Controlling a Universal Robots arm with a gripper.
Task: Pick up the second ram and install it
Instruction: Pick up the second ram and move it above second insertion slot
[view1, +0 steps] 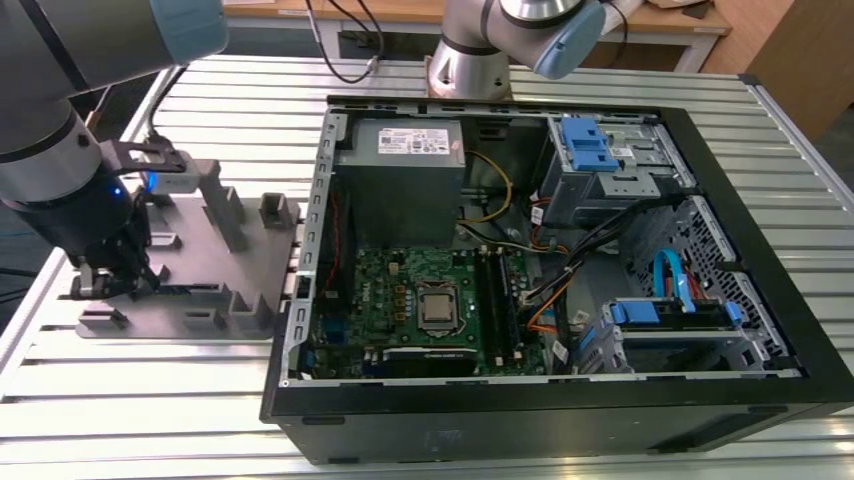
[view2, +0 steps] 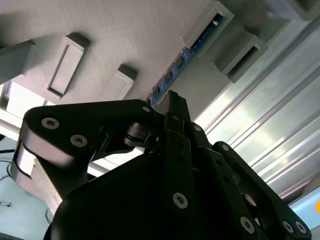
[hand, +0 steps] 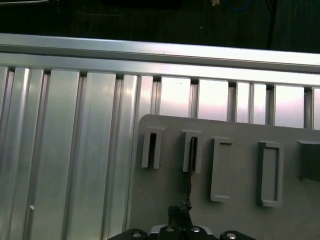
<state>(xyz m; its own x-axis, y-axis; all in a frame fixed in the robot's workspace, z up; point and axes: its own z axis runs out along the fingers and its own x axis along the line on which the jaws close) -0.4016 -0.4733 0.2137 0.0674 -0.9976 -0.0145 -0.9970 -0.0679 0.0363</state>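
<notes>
Hanging low over the grey fixture plate (view1: 187, 265) at the exterior view's left, the hand (view1: 104, 290) has its tips down at the plate's surface. It is well apart from the open computer case (view1: 507, 425), which lies on its side on the slatted metal table (view1: 134, 400) toward the exterior view's right.

The second ram (hand: 190, 170) stands on edge in the plate and reads as a thin dark line in the first wrist view. Its far end sits in a slotted upright post (hand: 192, 152), and its near end runs straight into the hand (hand: 181, 212). In the second wrist view the second ram (view2: 182, 62) shows bluish, with small parts along its face. It reaches from the post (view2: 212, 20) down to the hand (view2: 171, 97).

The dark fingertips (view2: 175, 107) lie close together on either side of the stick's near end. From these angles the hand seems clenched on the second ram, which has not been lifted out of the plate.

Inside the case the green motherboard (view1: 387, 285) lies flat, with the CPU socket (view1: 438, 305) near its middle.
</notes>
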